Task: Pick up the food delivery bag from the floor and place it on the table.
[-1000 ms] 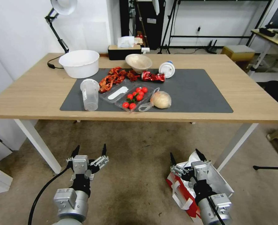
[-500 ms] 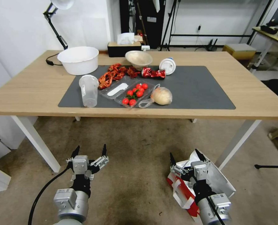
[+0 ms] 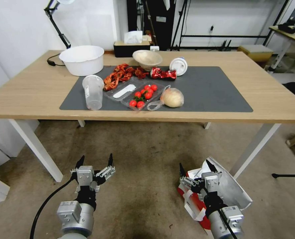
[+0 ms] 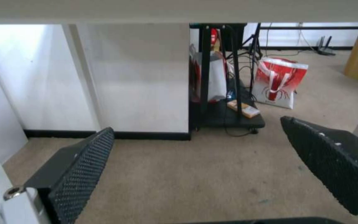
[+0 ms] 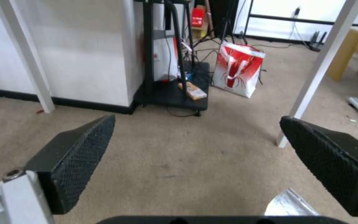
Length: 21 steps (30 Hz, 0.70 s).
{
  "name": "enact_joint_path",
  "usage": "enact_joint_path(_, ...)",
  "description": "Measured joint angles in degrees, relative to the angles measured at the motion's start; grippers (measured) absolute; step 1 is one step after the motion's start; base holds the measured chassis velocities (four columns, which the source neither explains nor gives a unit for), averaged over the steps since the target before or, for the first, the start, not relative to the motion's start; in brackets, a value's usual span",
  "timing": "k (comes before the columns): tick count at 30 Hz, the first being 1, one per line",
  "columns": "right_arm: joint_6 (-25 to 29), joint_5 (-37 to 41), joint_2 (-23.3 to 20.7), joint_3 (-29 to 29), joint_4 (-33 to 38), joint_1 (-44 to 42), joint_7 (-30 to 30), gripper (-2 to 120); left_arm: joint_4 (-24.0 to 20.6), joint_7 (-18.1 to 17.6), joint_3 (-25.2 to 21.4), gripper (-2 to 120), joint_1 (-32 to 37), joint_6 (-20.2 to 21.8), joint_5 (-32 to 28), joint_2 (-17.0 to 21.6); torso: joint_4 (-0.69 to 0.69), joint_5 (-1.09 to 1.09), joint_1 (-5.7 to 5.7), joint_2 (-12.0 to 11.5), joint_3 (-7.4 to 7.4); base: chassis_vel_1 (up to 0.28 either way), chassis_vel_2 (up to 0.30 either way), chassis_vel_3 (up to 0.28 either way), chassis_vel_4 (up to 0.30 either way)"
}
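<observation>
At the lower right of the head view the food delivery bag (image 3: 232,191) lies on the floor under the right gripper (image 3: 197,170), jaws wide and empty, so the pick looks unstarted: descend onto a handle, while the left gripper (image 3: 95,162) hovers wide at lower left, before the table (image 3: 266,96).

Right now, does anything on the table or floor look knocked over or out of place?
Yes. The food delivery bag lies tipped on the floor under the open right tool, its foil lining exposed. On the table, a crushed red can and a white cup lie on their sides.
</observation>
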Motion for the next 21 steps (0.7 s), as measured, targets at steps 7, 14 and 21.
enact_joint_path(7,-0.1,0.1,0.0,0.1,0.1,0.1,-0.2,100,0.5,0.1,0.3,100,-0.1,0.0,0.0,-0.1,0.0,0.0,-0.61,-1.5,-0.91,0.0,0.0,0.0,0.0)
enact_joint_path(14,-0.2,0.4,0.0,0.4,0.4,0.2,-0.3,100,0.7,0.2,0.6,100,-0.2,-0.2,0.0,-0.1,0.0,0.0,-1.13,-3.0,-1.93,0.0,0.0,0.0,0.0)
enact_joint_path(21,-0.3,0.4,0.0,0.6,0.6,0.1,-0.5,100,0.7,0.3,0.7,100,-0.4,-0.2,0.0,0.0,0.0,0.0,-1.8,-4.8,-3.07,0.0,0.0,0.0,0.0)
